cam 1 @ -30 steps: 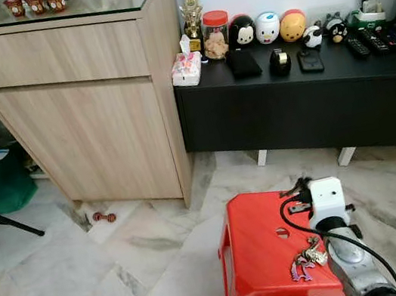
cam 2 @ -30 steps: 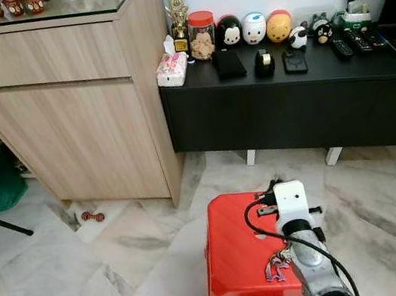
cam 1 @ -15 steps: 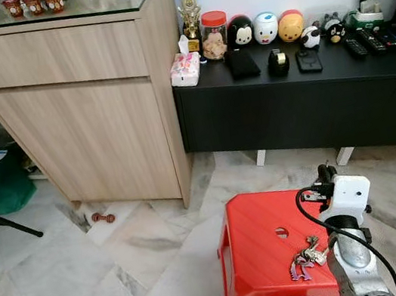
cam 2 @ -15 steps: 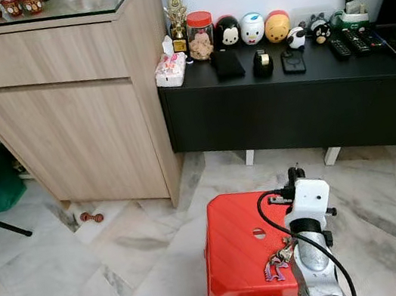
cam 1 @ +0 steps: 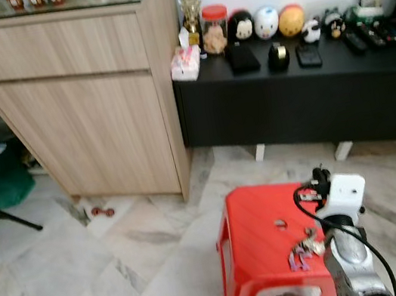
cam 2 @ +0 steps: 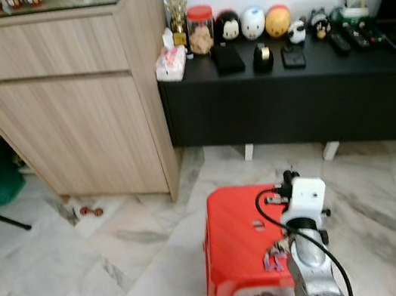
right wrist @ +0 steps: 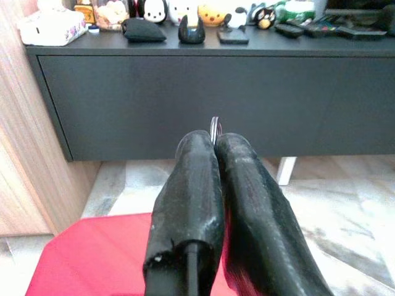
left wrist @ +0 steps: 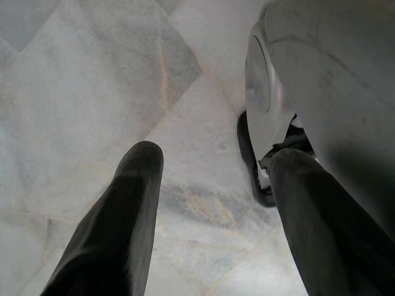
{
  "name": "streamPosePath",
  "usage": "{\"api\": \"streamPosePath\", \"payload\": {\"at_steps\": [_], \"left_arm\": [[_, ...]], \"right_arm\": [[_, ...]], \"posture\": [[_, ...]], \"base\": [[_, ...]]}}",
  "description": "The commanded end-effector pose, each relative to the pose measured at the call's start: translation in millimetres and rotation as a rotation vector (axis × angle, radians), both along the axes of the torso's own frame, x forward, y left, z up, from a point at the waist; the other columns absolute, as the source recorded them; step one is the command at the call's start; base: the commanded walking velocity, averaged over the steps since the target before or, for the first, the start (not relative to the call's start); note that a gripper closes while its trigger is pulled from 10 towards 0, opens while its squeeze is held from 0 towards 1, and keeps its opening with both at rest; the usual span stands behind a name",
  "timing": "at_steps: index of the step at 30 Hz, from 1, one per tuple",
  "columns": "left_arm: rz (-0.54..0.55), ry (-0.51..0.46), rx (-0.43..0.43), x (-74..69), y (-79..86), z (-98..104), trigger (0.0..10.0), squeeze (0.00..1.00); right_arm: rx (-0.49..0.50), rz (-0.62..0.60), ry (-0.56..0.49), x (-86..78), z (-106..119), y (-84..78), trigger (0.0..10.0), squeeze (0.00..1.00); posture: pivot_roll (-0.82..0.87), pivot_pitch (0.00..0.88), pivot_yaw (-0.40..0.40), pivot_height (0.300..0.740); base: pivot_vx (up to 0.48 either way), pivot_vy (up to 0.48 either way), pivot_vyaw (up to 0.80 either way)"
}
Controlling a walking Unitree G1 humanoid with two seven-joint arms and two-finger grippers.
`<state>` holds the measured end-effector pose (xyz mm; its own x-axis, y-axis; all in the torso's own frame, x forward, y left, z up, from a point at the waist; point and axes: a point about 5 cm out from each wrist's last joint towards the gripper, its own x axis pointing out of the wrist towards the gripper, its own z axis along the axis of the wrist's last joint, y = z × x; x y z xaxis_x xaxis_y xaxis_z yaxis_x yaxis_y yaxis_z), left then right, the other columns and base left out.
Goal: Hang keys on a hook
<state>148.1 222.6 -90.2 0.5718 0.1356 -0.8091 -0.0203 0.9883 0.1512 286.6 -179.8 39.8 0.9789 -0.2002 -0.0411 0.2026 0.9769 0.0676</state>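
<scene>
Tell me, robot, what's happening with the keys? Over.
Right gripper shut on key ring. Keys lying on red stool. Left gripper open, idle. Hook unseen.

Right claw (right wrist: 213, 139): fingers pressed together hide all but a sliver of metal ring; what lies below is not visible there. Keys (cam 1: 305, 252) on the red stool (cam 1: 255, 230) are blurred, individual pieces indistinguishable. Stool's legs are cut off by the frame. Small items on the black table (cam 1: 367, 61) are identifiable.

Robot body: silver arm, black fingers.
Right arm (cam 1: 349, 263) silver, white wrist block (cam 1: 342, 194) at twelve o'clock, looping black cable (cam 1: 307, 213); fingers (right wrist: 188, 203) matte black.
</scene>
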Motion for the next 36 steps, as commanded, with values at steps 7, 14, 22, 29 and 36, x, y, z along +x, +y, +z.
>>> {"api": "streamPosePath", "payload": {"at_steps": [7,14,22,29,36], "left_arm": [[-0.002,0.014,-0.011,-3.3,-2.3,-2.0,10.0,0.00],[-0.009,0.014,-0.006,-2.5,-2.7,-1.8,10.0,0.00],[-0.014,0.009,-0.005,-0.7,-3.9,-1.3,10.0,0.00],[-0.013,0.002,-0.011,0.8,-4.1,-0.7,10.0,0.00],[-0.022,0.000,-0.026,1.8,-7.0,-0.9,10.0,0.00]], "right_arm": [[0.005,0.014,0.029,1.6,-2.4,1.6,10.0,0.00],[0.003,0.005,0.068,1.0,-7.4,-0.1,10.0,0.00],[0.015,0.029,0.036,3.1,-3.0,0.7,10.0,0.00],[0.017,0.033,0.034,5.4,-1.9,1.4,10.0,0.00],[0.016,0.024,0.032,4.9,-2.0,-2.1,10.0,0.00]], "posture": [[0.04,0.000,-0.055,0.632],[0.04,0.000,-0.055,0.632],[0.04,0.000,-0.054,0.647],[0.04,0.000,-0.053,0.687],[0.03,0.000,-0.051,0.727]], "base": [[-0.376,0.000,0.00],[-0.306,0.000,0.00],[0.000,0.000,0.00],[0.000,0.000,0.00],[0.000,0.000,0.00]]}}
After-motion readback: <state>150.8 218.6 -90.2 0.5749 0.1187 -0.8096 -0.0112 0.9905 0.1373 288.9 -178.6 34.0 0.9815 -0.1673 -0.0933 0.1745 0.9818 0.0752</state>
